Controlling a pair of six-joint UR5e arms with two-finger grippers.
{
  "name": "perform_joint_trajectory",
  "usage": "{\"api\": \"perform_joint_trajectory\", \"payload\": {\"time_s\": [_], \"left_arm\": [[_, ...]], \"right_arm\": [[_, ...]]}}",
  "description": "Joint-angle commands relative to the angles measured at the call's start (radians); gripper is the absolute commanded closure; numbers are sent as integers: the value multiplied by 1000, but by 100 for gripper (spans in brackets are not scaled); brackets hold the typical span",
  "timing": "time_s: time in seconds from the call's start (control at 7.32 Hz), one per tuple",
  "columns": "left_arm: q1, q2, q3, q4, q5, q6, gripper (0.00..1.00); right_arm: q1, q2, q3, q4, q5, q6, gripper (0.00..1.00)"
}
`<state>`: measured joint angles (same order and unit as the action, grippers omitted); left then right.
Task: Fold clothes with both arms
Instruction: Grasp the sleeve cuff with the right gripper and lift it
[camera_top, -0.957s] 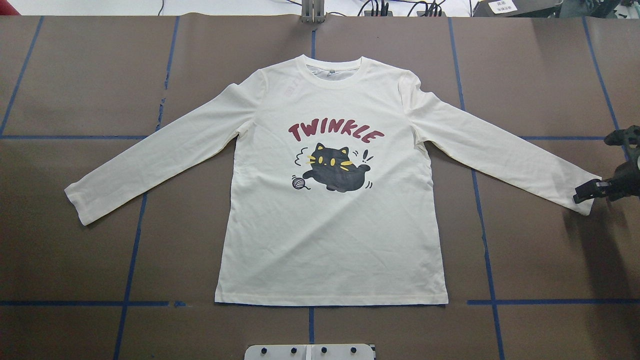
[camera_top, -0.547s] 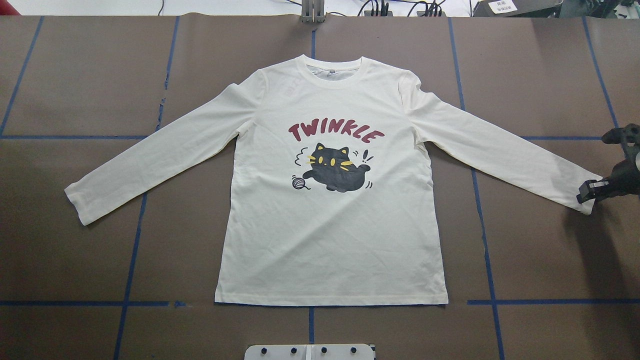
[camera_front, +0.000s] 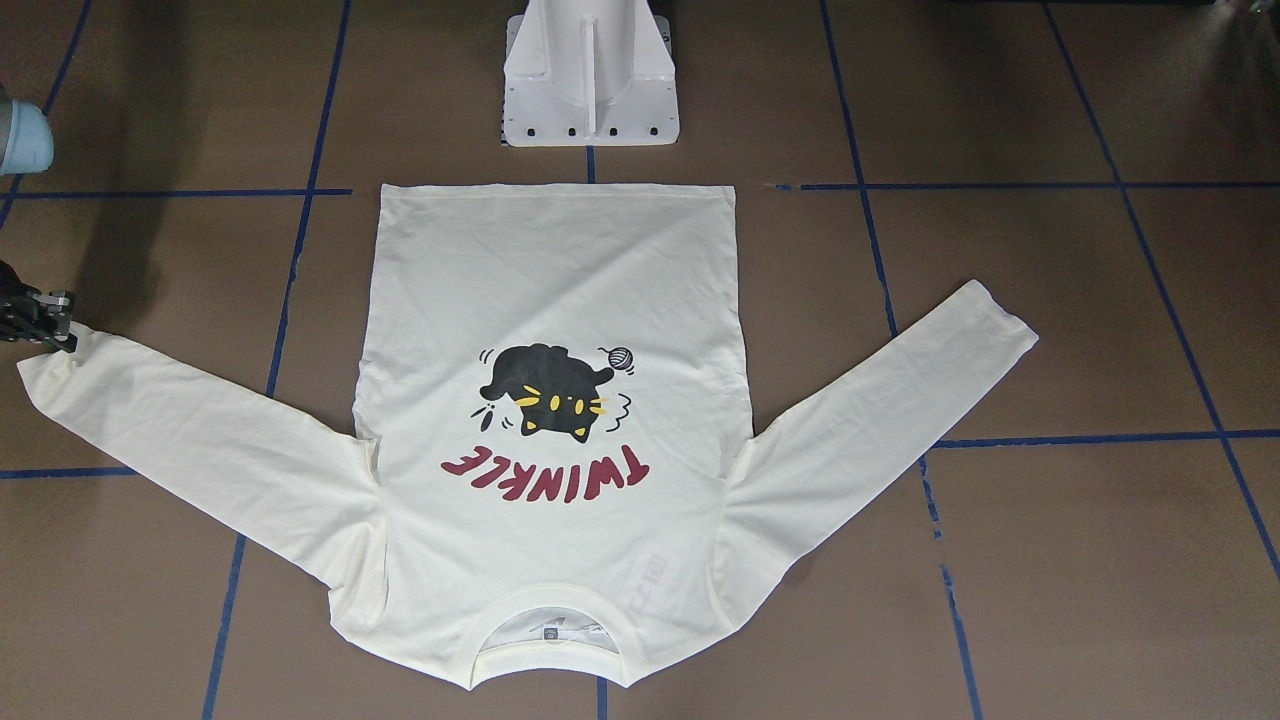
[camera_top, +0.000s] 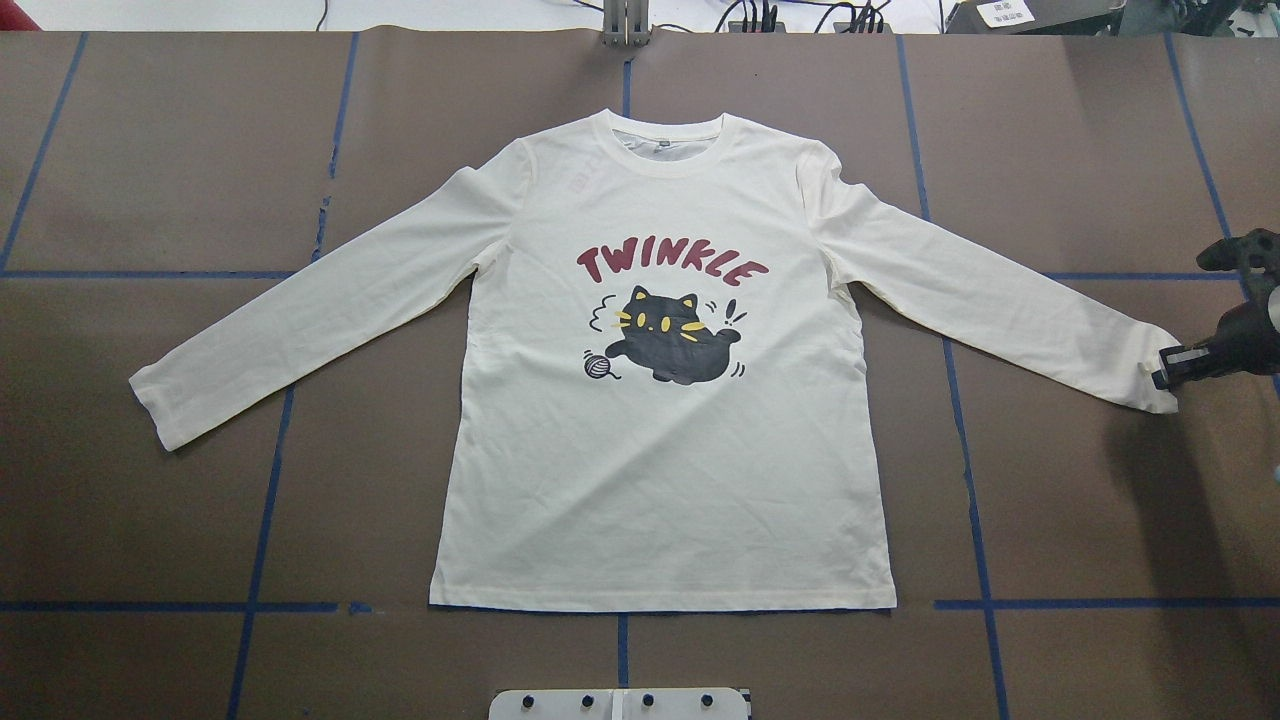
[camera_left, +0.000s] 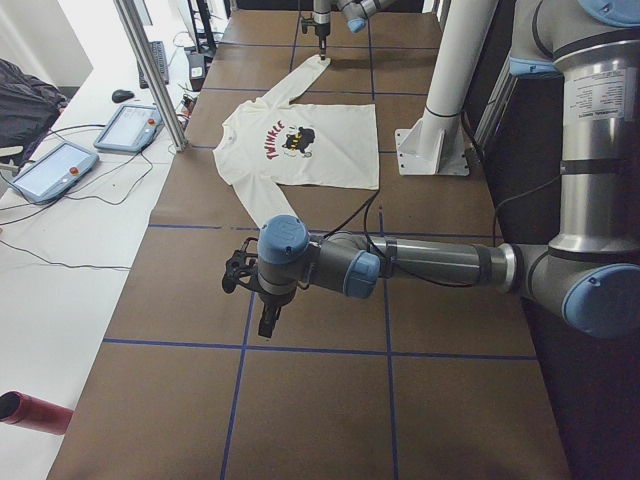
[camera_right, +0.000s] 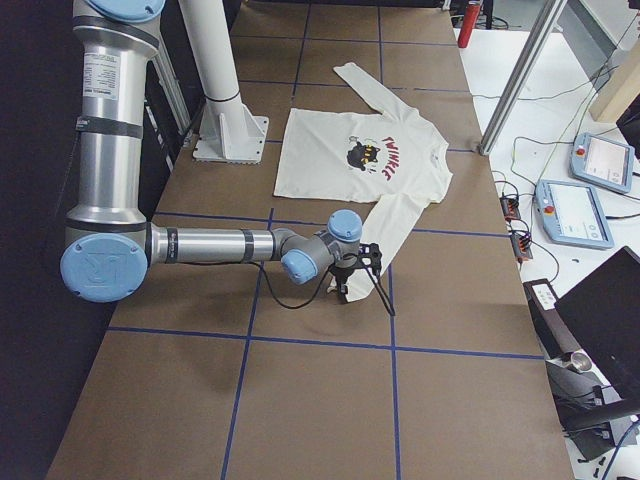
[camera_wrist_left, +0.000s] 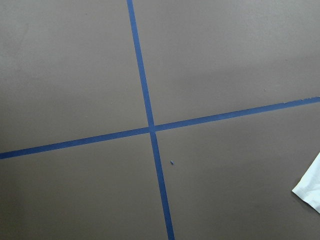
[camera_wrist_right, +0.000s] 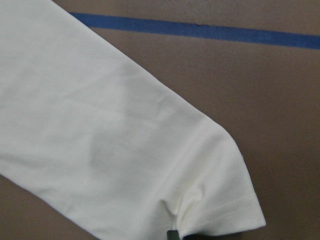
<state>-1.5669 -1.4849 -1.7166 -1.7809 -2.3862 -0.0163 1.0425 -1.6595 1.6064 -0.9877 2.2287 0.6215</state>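
The cream-white long-sleeved T-shirt (camera_top: 660, 450) lies flat with its print up and both sleeves spread; it also shows in the front-facing view (camera_front: 560, 280). My right gripper (camera_top: 1165, 377) sits at the right sleeve's cuff (camera_top: 1135, 385) and is shut on its edge. The right wrist view shows the cuff (camera_wrist_right: 215, 200) puckered at the pinch. The right gripper also shows at the front-facing view's left edge (camera_front: 45, 325). My left gripper (camera_left: 265, 325) hangs over bare table short of the left cuff (camera_top: 160, 400); I cannot tell its state. The left wrist view shows only that cuff's corner (camera_wrist_left: 310, 187).
The white pedestal base (camera_front: 590, 80) stands at the shirt's hem side. Blue tape lines (camera_top: 265, 500) grid the brown table. Tablets (camera_left: 125, 125) and cables lie on the white bench beyond the collar side, past a metal post (camera_left: 150, 70).
The right gripper has shifted slightly toward the collar side at the right cuff. The cuff's end has drawn a little inward and puckered. The rest of the shirt has not moved.
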Motion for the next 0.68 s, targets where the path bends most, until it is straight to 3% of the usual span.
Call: {"api": "perform_joint_trajectory", "payload": {"time_s": [0.0, 0.27, 0.55], "left_arm": [[-1, 0, -3, 0, -2, -2, 0], [-1, -8, 3, 0, -2, -4, 0], [-1, -8, 6, 0, -2, -5, 0]], "right_arm": [[26, 96, 21, -3, 8, 12, 100], [28, 310, 1, -11, 60, 177, 100], [7, 578, -104, -32, 101, 358, 100]]}}
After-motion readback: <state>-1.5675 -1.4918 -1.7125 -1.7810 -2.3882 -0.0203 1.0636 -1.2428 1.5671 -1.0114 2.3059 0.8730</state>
